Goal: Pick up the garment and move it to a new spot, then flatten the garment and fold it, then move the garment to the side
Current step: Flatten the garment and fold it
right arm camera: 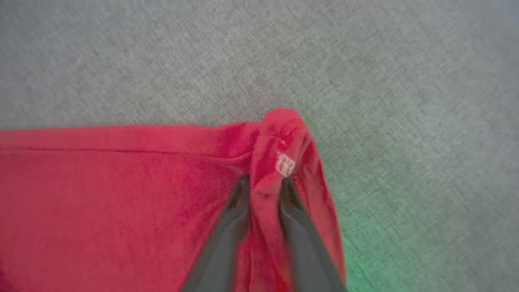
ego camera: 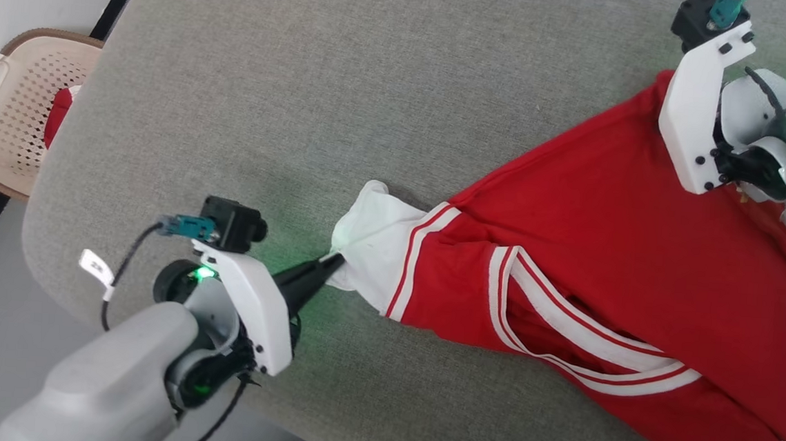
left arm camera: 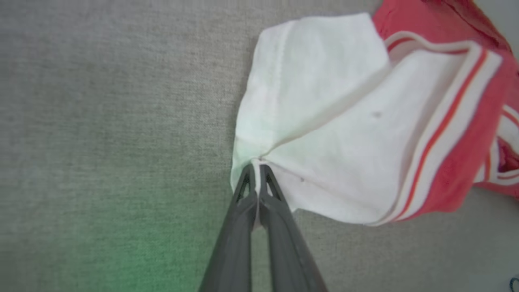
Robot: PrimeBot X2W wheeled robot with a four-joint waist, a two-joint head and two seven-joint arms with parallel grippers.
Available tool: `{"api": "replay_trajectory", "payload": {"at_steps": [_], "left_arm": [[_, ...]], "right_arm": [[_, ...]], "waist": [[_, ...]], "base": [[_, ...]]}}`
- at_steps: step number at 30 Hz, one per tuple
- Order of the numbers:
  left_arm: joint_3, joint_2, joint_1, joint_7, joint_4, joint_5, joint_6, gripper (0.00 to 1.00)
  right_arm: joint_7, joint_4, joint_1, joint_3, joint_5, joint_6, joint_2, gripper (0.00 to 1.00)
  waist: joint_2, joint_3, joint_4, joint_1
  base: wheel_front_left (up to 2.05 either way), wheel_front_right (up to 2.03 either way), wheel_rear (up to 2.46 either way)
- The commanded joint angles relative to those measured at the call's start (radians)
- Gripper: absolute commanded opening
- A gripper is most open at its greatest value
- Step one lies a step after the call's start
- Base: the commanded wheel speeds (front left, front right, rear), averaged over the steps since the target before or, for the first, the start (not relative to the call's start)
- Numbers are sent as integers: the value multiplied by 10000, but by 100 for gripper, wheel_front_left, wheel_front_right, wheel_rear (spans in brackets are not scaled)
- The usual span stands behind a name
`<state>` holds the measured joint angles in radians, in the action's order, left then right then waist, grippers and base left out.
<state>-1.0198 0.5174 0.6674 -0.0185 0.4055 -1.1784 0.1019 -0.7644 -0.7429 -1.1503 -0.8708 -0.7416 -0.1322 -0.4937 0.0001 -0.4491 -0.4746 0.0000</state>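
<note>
Well, I saw the garment (ego camera: 608,215) across the grey table (ego camera: 270,101), its right end cut off | basket (ego camera: 20,104) held something red (ego camera: 56,117), half hidden | left gripper (left arm camera: 257,168) clamped tight on the white sleeve | right gripper (right arm camera: 265,181) pinched a red fold.

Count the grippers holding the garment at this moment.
2. The left gripper is shut on the edge of the white sleeve. The right gripper pinches a bunched red corner at the other end of the garment.
</note>
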Motion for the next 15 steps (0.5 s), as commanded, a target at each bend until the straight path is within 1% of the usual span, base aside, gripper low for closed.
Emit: {"api": "replay_trajectory", "payload": {"at_steps": [1, 4, 6, 8, 11, 15], "left_arm": [[66, 85, 162, -40, 66, -64, 34, 0], [225, 359, 397, -113, 70, -121, 51, 0], [299, 573, 531, -247, -56, -147, 46, 0], [368, 908, 734, -442, -191, -83, -97, 0], [445, 1410, 1050, -787, -497, 7, -178, 0], [526, 2006, 1518, -1461, -983, 12, -364, 0]], "right_arm": [[-41, -490, 649, -419, -71, 28, -115, 0], [389, -87, 102, -421, -463, 28, -187, 0], [642, 179, -184, -458, -708, 28, -350, 0], [983, 537, -443, -506, -881, 28, -464, 0], [1404, 916, -535, -548, -1148, 26, -638, 0], [1931, 1376, -577, -488, -1397, 26, -946, 0]], "waist": [[-1, 58, 100, 0], [-1, 229, 362, 0], [-1, 380, 568, 0], [-1, 552, 807, 0], [-1, 867, 1173, 0], [-1, 1374, 1644, 0]], "base": [[0, 0, 0], [0, 0, 0], [0, 0, 0], [0, 0, 0], [0, 0, 0], [0, 0, 0]]}}
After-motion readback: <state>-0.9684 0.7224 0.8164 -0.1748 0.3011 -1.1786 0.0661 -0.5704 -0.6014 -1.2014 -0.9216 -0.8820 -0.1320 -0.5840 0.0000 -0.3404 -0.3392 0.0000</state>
